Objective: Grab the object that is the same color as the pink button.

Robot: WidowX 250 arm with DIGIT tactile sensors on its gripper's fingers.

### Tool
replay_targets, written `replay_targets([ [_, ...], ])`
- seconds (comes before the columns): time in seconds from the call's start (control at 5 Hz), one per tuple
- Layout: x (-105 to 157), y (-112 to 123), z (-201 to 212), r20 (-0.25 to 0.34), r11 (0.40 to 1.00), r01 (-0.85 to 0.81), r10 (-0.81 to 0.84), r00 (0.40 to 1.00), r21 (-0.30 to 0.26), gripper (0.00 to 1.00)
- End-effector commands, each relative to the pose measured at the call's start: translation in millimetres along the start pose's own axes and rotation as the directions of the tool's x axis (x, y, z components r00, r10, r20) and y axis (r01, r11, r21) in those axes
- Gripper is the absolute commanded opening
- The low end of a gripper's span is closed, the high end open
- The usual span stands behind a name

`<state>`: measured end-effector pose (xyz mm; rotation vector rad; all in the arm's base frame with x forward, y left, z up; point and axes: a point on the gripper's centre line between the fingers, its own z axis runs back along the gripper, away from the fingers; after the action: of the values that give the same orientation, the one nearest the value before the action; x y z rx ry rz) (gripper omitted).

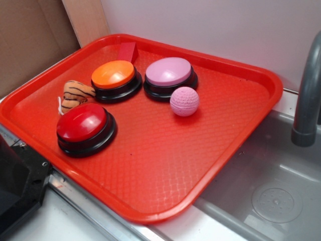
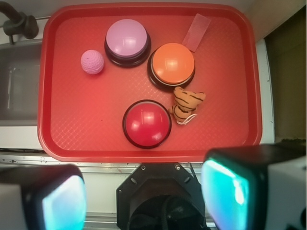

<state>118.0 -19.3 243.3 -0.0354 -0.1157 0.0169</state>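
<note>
Black end effector (image 2: 144, 191) hangs wide open over the near edge of the red tray (image 2: 57, 129), holding nothing. Farther off, the pink ball (image 2: 92, 62) sits just beside the pink button (image 2: 127, 40). A grey sink (image 1: 281, 191) lies next to the tray.

We see our gripper (image 2: 139, 201) only in the wrist view, at the bottom edge, hanging high above the near rim of the red tray (image 2: 53, 143) and holding nothing. Its two fingers (image 2: 240, 191) stand wide apart, blurred and glowing teal on their inner faces, one to each side of the black arm base below. In the exterior view our arm cannot be made out with certainty.
</note>
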Motion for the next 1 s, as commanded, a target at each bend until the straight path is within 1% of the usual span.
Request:
replay_targets([
  [0.0,0,0,0,0.000,1.000,0.000,0.000,1.000,0.000,1.00],
  [0.2,13,-9,-11,-0.014,0.987,-0.157,0.157,0.988,-0.043,1.00],
  [0.4,27,-18,-27,-0.043,0.955,-0.294,0.292,0.956,-0.050,1.00],
  [0.6,42,-31,-49,-0.061,0.886,-0.461,0.459,0.887,-0.041,1.00],
  [0.8,61,-45,-72,-0.004,0.798,-0.600,0.601,0.799,-0.058,1.00],
])
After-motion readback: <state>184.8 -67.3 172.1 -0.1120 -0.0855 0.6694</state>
